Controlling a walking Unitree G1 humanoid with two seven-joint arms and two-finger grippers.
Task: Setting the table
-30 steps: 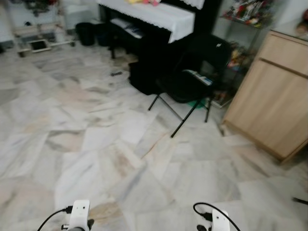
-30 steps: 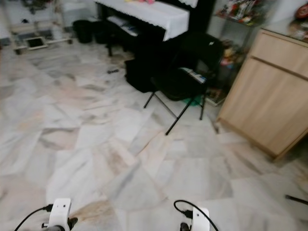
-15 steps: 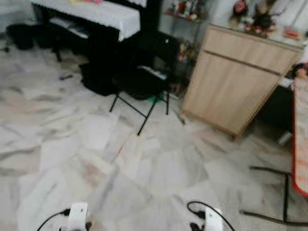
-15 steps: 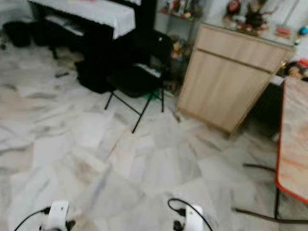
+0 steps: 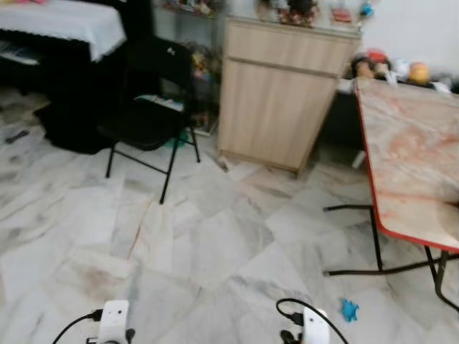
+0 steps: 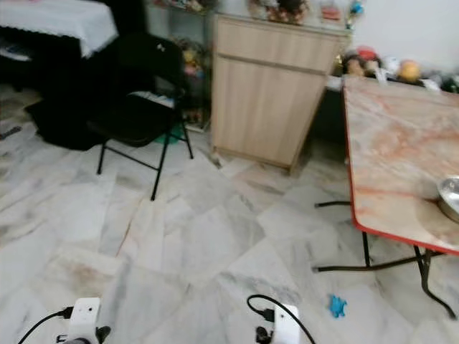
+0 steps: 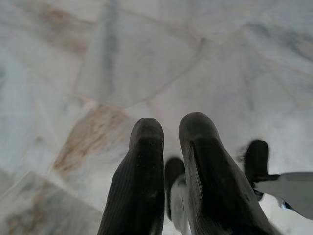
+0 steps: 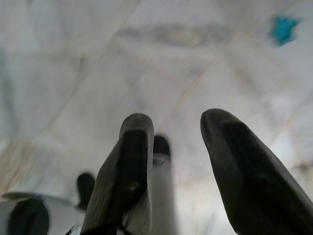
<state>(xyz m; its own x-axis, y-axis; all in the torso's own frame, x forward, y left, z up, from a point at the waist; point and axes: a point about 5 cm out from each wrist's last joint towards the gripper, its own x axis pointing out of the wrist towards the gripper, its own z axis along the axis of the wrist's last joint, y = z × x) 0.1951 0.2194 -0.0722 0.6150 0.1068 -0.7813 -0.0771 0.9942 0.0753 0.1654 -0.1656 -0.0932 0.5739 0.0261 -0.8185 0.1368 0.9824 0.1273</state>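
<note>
Left pincer [image 7: 170, 132] hangs nearly closed and empty; right pincer [image 8: 178, 129] hangs open, empty. Desk [image 6: 391, 150] with bowl [image 6: 450, 197] stands ahead-right; I judge I should approach squarely, avoiding the chair [image 5: 147, 100].

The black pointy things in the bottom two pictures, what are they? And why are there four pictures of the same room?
Those are a walking robot's fingers. Each arm ends in a gripper with two long black fingers, and a small camera on each wrist looks along them: the left gripper with fingers close together, the right gripper with fingers apart. Neither holds anything; both hang over the marble floor. The top two pictures come from the robot's head. They show a red-edged table with a metal bowl, a wooden cabinet, a black folding chair and a small blue toy on the floor.
</note>
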